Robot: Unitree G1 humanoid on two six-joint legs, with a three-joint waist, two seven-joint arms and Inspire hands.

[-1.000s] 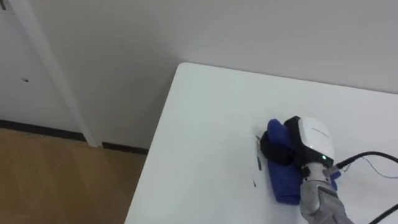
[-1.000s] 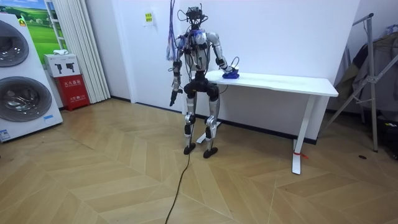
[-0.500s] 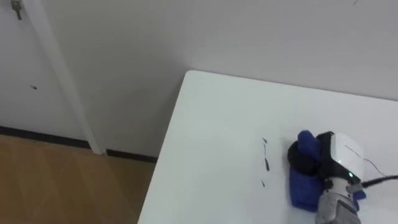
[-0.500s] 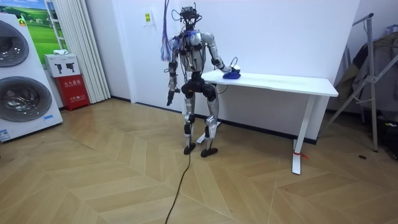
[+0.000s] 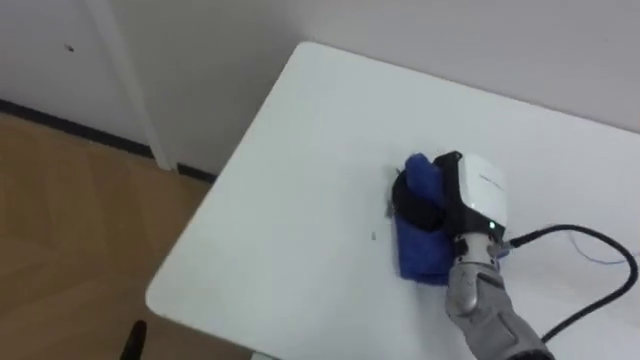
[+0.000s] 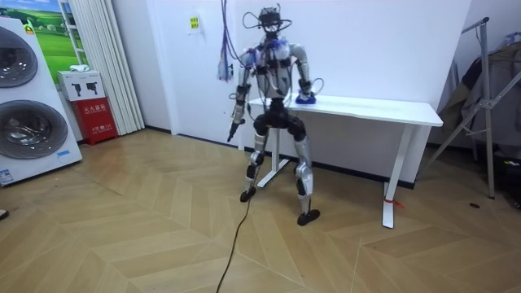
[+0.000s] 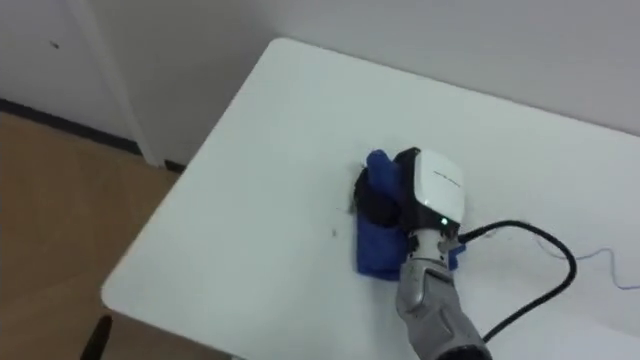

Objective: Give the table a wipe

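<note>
Right of frame centre, grips blue cloth in curled fingers of right hand, cloth's long axis running up-down, dark specks just left of it on table.

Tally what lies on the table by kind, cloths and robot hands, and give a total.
Blue cloth: 1
Right hand, resting on the cloth: 1
Total on the table: 2
</note>
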